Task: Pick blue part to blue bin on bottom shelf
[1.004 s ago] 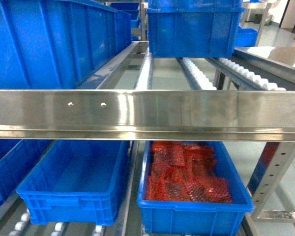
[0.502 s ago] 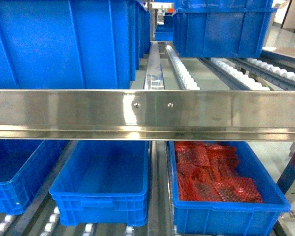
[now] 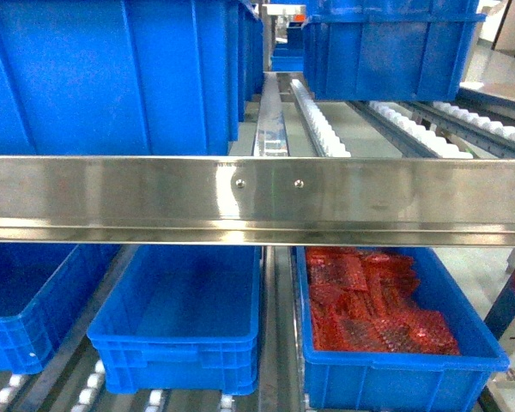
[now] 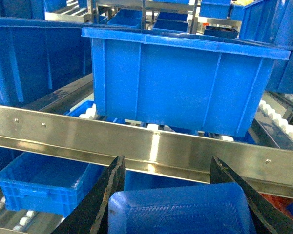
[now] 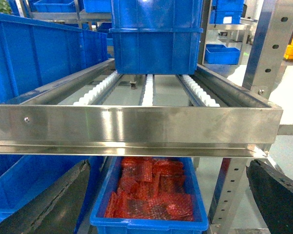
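Left wrist view alone shows the left gripper (image 4: 178, 195) pinching the blue part (image 4: 180, 209), while right gripper (image 5: 171, 195) jaws stand spread above the red-packet crate (image 5: 151, 225)

We saw a steel front rail (image 3: 257, 199) spanning the rack, big blue crates (image 3: 112, 77) on the white roller tracks (image 3: 322, 129) above it, and below it a crate of red crinkly packets (image 3: 373, 300).
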You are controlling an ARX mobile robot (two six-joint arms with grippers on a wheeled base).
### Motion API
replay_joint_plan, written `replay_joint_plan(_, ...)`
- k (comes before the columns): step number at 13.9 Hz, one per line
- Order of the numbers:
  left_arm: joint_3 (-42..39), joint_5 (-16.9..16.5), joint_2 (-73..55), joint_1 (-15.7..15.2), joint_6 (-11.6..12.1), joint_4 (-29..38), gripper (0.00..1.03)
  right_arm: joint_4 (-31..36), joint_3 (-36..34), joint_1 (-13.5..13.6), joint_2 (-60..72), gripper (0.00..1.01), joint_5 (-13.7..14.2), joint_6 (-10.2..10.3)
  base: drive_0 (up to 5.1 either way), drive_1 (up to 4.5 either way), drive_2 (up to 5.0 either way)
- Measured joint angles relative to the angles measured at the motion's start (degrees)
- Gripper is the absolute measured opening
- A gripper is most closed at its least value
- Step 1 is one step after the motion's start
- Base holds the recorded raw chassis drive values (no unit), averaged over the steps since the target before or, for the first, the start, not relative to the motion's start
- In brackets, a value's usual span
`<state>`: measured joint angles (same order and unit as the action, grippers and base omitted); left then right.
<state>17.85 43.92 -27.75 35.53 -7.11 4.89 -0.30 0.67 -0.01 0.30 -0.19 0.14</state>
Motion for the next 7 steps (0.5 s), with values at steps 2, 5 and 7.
replay_joint_plan(2,0.00,0.00,0.00,0.00,0.00,-0.02,0.43,0.00,0.00,0.00,0.00,0.98,0.00,0.00,0.0,0.00,0.0)
replay_joint_plan(5,0.00,0.00,0.00,0.00,0.00,0.15,0.43,0.17,0.00,0.00,0.00,0.98,0.00,0.00,0.0,0.00,0.0)
replay_joint_plan(7,0.00,-0.02,0.00,0.00,0.00,0.20,0.43,0.15,0.00,0.00,0.00,0.98,0.11,0.00,0.0,0.00,0.0)
